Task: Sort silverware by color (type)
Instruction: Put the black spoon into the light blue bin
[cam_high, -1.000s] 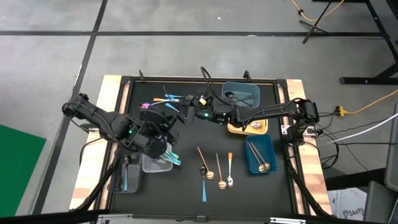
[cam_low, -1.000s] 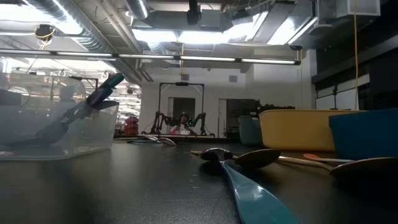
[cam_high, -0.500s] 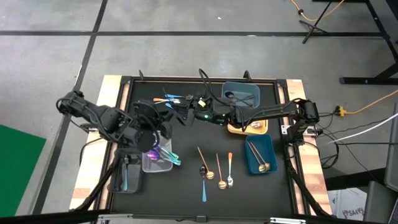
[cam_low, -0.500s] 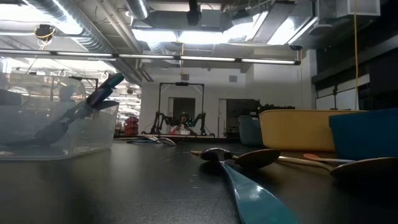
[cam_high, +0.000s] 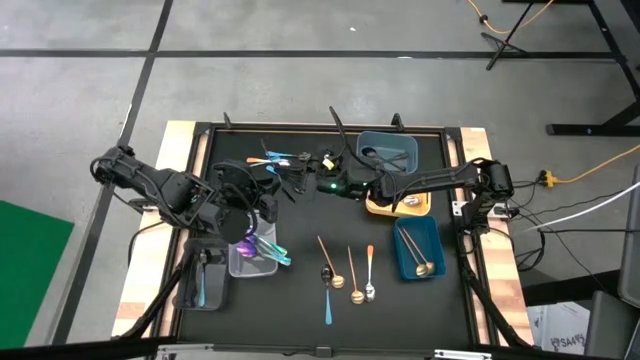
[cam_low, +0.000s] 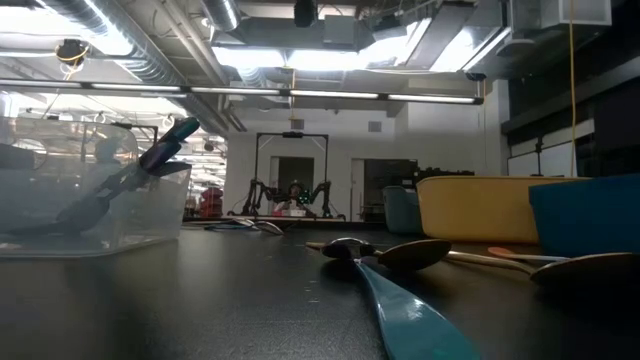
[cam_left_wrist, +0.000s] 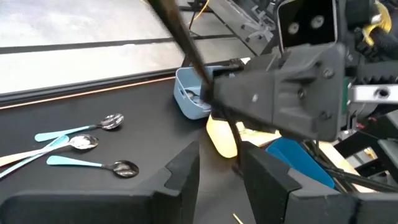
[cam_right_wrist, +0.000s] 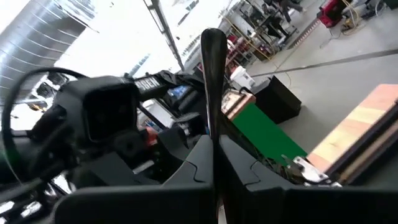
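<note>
Black spoon (cam_right_wrist: 213, 81) pinched upright betw right gripper (cam_right_wrist: 214, 165) fingers, bowl prob. hidden

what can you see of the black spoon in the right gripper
The black spoon is thin, dark and glossy, with a slim handle rounded at its free end. The right gripper is shut on its handle, so it juts straight out beyond the fingers. In the high view it hangs above the table's far middle, clear of the surface.
</note>
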